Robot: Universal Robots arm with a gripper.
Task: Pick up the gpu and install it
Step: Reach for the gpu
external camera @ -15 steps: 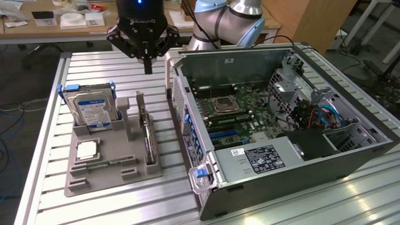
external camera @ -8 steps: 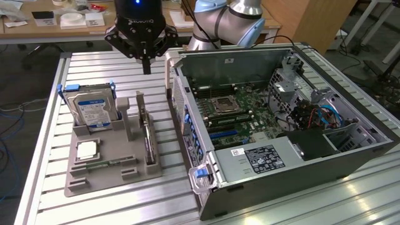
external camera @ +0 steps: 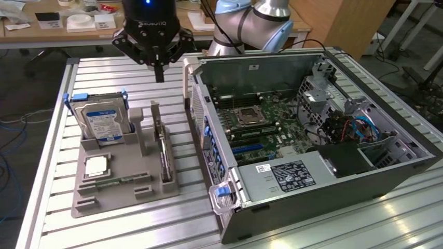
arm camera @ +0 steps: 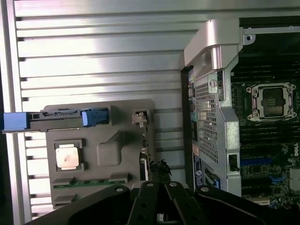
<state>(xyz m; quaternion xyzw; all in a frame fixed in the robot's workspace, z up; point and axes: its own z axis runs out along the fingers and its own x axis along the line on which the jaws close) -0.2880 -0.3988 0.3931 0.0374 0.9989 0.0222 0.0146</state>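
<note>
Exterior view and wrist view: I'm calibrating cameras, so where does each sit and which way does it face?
Exterior view: off the arm, raised, looking down at the table, tray and open computer case; arm and shut gripper show.
Wrist view: on the wrist, looking down past the gripper at the tray.
Shared: tray, gpu, hard drive, computer case.

Slatted metal table (external camera: pixel 104 231), wooden desk (external camera: pixel 31 35) behind, wooden cabinet (external camera: pixel 346 21), grey floor (external camera: pixel 28 88)

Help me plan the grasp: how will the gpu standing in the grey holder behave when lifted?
Probably stiff: the gpu is a thin flat board. Being so thin, it is likely light for its size. Standing on edge in the grey holder, it may tip once freed.
</note>
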